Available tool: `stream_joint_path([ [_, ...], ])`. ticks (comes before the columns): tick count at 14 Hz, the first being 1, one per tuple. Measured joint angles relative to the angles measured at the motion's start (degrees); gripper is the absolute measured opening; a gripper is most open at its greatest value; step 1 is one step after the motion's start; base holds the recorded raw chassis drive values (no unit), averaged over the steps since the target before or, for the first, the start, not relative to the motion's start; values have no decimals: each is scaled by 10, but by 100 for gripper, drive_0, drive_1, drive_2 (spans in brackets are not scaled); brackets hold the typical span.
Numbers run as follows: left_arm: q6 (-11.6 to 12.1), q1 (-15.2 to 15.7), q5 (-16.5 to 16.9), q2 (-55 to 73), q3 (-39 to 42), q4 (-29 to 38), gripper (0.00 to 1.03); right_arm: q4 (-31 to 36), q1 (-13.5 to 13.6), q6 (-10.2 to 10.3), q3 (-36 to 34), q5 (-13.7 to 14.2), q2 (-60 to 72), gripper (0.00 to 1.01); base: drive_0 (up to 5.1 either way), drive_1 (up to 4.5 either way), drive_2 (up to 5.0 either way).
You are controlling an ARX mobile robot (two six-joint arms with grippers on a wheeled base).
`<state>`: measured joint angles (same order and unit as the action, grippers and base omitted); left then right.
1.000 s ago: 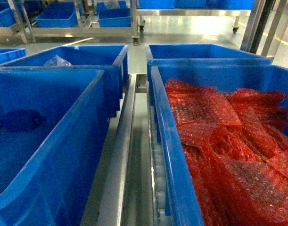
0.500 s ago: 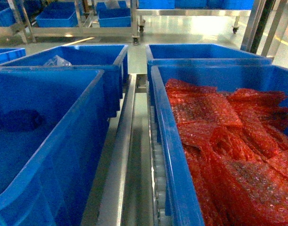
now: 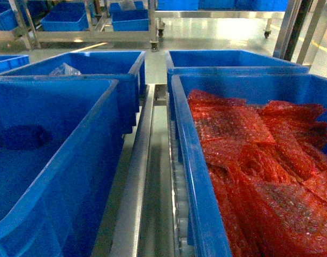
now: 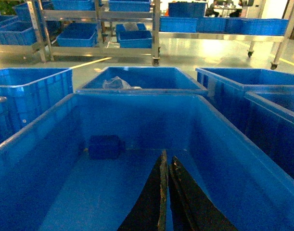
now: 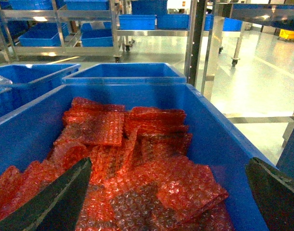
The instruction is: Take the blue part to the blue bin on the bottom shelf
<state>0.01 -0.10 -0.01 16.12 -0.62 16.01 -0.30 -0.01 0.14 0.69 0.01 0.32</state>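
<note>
The blue part [image 4: 104,146] is a dark blue block lying on the floor of a large blue bin [image 4: 50,120], against its far wall. It shows dimly in the head view too, as the blue part [image 3: 21,136]. My left gripper [image 4: 166,160] hangs shut inside this bin, its tips to the right of the part and short of it, holding nothing. My right gripper [image 5: 168,162] stands wide open over red bubble-wrap bags [image 5: 137,159] in the neighbouring bin [image 5: 219,139]. Neither gripper shows in the head view. I cannot tell whether the steel rack under these bins is the bottom shelf.
A steel rail [image 3: 136,176] and a white roller track [image 3: 177,182] run between the two front bins. Two more blue bins [image 3: 99,61] stand behind them, one holding a clear plastic bag [image 3: 64,69]. Steel racks with blue bins [image 3: 67,19] line the far floor.
</note>
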Motion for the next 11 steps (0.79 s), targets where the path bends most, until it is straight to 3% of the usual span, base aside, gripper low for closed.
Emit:
stream_joint_path([
  [6,0,0,0,-70,0,-74,2,0,0,0,0,0,0,98,0,0,0],
  [7,0,0,2,-131,0,-162,2,0,0,0,0,0,0,98,0,0,0],
  [11,0,0,0,-155,0,-161,2,0,0,0,0,0,0,98,0,0,0],
])
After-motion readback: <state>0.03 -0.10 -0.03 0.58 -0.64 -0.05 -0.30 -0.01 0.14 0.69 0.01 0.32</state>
